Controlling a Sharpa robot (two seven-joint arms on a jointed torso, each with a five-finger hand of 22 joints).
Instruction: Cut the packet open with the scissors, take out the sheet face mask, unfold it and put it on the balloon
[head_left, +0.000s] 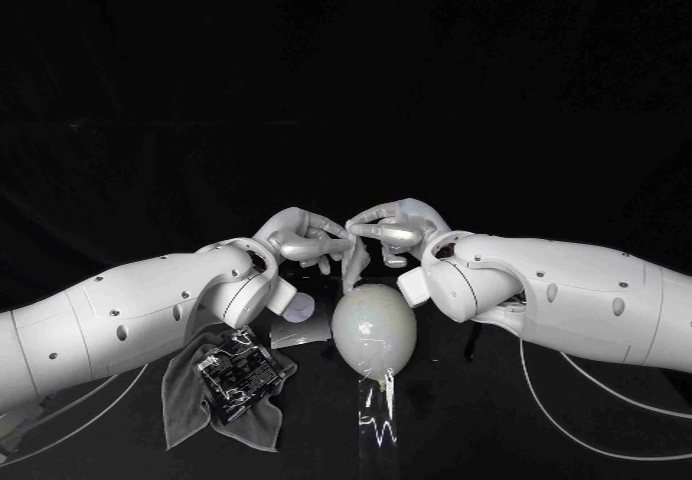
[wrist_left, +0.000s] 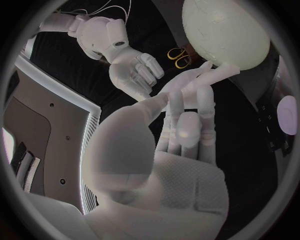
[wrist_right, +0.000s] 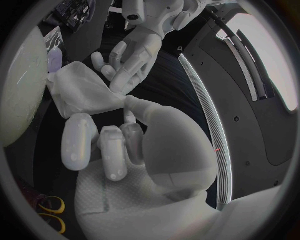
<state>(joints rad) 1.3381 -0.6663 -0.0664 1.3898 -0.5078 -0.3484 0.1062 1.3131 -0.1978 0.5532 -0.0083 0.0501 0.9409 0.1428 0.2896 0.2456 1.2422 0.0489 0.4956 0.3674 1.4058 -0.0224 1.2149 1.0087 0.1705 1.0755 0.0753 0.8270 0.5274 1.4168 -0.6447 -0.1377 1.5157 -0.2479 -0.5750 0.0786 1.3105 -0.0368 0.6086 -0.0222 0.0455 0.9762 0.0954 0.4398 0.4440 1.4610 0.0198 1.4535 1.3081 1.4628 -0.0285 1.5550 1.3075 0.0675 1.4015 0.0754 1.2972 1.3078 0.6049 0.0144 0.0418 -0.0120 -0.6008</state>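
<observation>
Head view: both hands meet above the black table (head_left: 144, 150). The left hand (head_left: 303, 240) and right hand (head_left: 392, 225) are fingertip to fingertip, with the sheet mask (head_left: 353, 262) hanging between them as a narrow, crumpled strip. Its top is lost among the fingers. It hangs just over the far end of the balloon (head_left: 375, 325), which lies pale and egg-shaped between the two wrists. The packet (head_left: 238, 370) sits on a grey cloth (head_left: 188, 400), half tucked under the left forearm. A pale disc (head_left: 300, 308) peeks out beside that wrist. Something glints below the balloon, too dim to name.

Left wrist view: the left fingers stretch up to the mask's edge beside the balloon. They touch it, but the thumb crosses lower down, so whether they actually grip is hard to tell. This view brings in the scissors (wrist_left: 177, 56), yellow handles on the table, tucked behind the balloon, blades hidden.

Right wrist view: here the grip is plain. The right thumb and a finger pinch the bunched mask, the other fingers loosely curled. The left fingertips meet the mask from the far side.
</observation>
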